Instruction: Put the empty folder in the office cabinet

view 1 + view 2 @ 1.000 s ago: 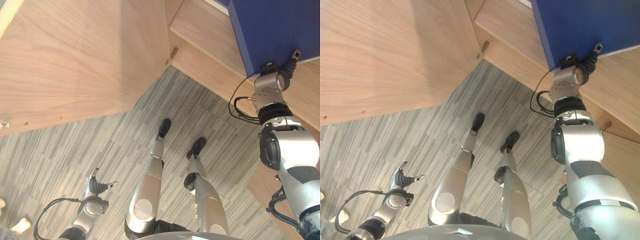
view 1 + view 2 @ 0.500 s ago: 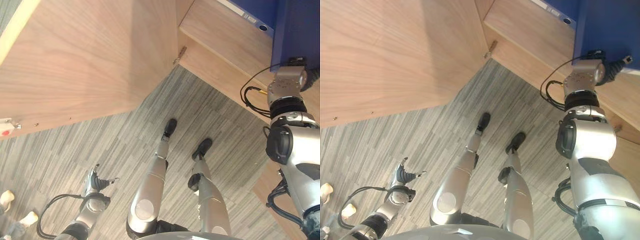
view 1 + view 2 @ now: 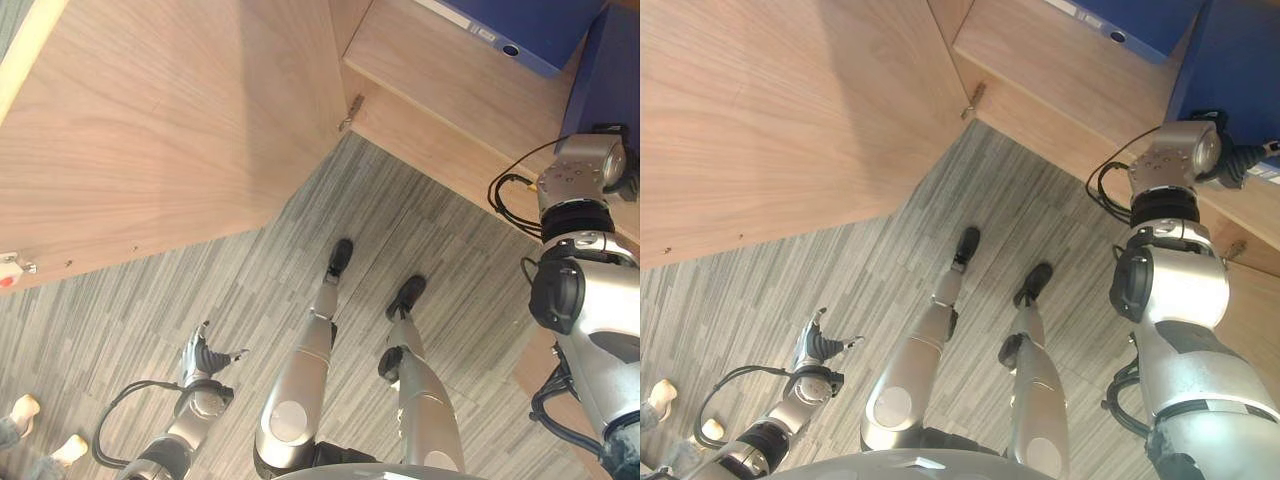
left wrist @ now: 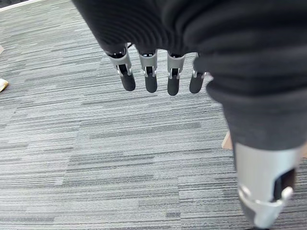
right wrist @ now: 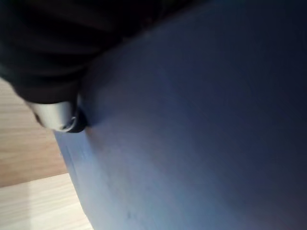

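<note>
Folder [image 5: 201, 120] pressed against right hand [image 3: 1240, 160], grip hidden, left hand [image 4: 153, 76] slack above floor [image 4: 96, 158]

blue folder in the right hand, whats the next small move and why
Probably ease the blue folder further in over the cabinet shelf. The right hand holds it at the shelf's front edge, not yet seated beside the other blue binder already inside. The left hand hangs open over the carpet.
</note>
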